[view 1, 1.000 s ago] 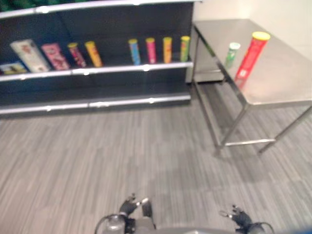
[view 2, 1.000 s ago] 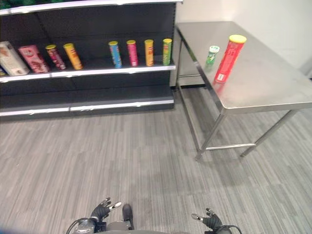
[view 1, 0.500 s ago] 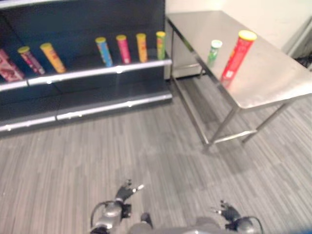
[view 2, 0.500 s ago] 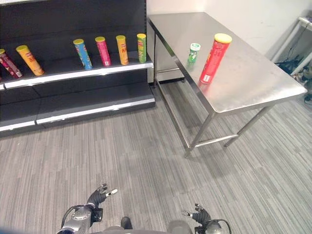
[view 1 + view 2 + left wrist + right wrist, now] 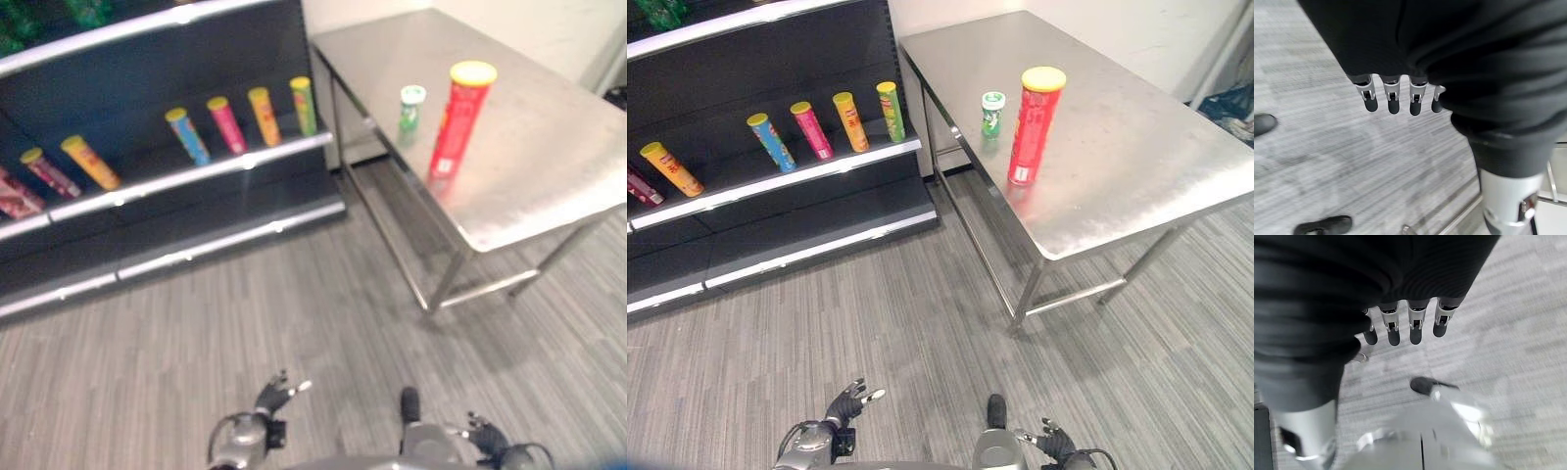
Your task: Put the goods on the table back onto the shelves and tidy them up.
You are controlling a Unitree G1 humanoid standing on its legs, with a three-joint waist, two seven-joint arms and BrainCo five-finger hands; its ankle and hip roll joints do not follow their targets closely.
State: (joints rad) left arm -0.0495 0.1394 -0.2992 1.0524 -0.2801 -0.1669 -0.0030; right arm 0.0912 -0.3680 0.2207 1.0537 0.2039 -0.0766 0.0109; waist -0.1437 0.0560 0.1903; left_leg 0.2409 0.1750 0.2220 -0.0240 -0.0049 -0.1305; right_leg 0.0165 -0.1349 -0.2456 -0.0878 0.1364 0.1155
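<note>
Two goods stand upright on the steel surface (image 5: pixel 1136 186) at 1 o'clock: a tall red tube (image 5: pixel 1033 125) with a yellow lid and, just beside it at its 11 o'clock, a small green can (image 5: pixel 992 114). Four coloured tubes (image 5: pixel 833 127) stand on the dark shelf (image 5: pixel 774 186) at 11 o'clock. Left hand (image 5: pixel 847 404) and right hand (image 5: pixel 1050 443) hang low over the floor, fingers (image 5: pixel 1392 98) relaxed and straight, holding nothing.

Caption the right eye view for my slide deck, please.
Red can and small green can wait on the steel table beside the shelves.
</note>
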